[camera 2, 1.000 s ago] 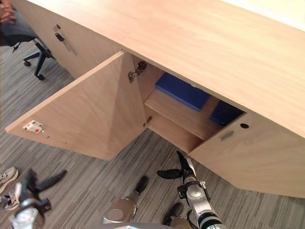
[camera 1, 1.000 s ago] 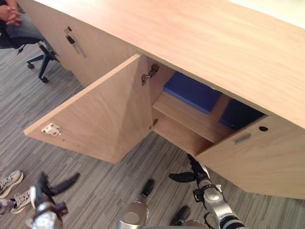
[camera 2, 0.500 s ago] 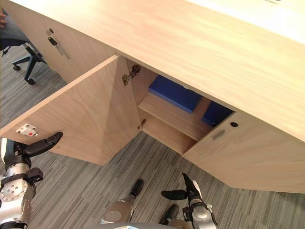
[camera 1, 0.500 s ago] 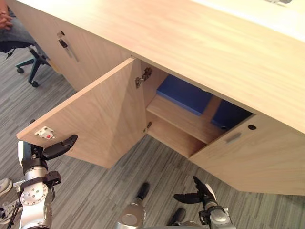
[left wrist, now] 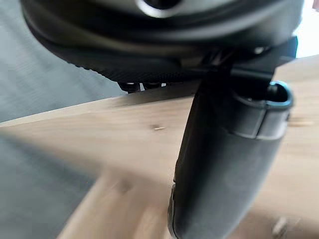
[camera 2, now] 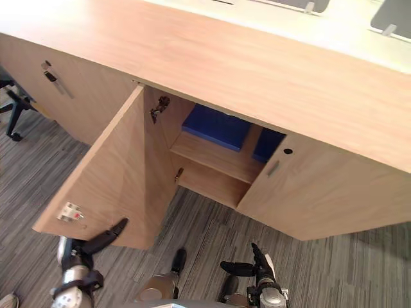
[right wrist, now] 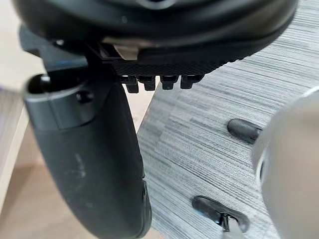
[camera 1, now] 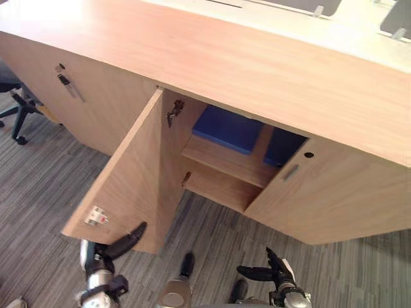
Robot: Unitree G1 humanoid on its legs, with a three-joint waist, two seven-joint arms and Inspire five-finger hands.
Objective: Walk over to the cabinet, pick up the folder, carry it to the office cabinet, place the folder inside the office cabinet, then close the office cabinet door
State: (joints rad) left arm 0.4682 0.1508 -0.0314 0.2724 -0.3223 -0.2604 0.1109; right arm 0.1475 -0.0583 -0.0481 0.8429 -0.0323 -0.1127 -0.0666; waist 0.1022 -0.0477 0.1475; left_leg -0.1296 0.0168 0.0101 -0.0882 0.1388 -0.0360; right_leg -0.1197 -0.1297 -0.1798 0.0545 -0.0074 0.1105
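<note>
Clearly we are at the last step, closing the door. The folder (camera 1: 226, 128) is in neither hand: it lies flat and blue on the upper shelf (camera 1: 221, 160) inside the cabinet (camera 1: 83, 122), well ahead of the fingers of both hands. A second blue thing (camera 1: 282, 146) lies just beside it (which of the two is ours, we cannot tell).

Our left hand (camera 1: 103, 255) hangs low by the free edge of the open door (camera 1: 138, 173). Its fingers (camera 1: 131, 232) are straight and hold nothing, their tips reaching behind the door's lower corner, just under the latch plate (camera 1: 96, 216). In the left wrist view bare wood lies very close past them, yet we cannot tell whether they touch it. Our right hand (camera 1: 275, 277) hangs low over the floor (camera 1: 38, 186), fingers relaxed and spread, empty too, with the other door (camera 1: 327, 199) up ahead of them.

We judge that the next move belongs to the left hand. The face we see carries the latch plate, so it is the inner face. The fingers are already round on the far, outer side of the panel; they need to lie flat against it near the free edge, and sweep it toward the opening until it meets the frame. A push near the hinge (camera 1: 174, 110) would do little, and a push on the edge alone could slip off.
</note>
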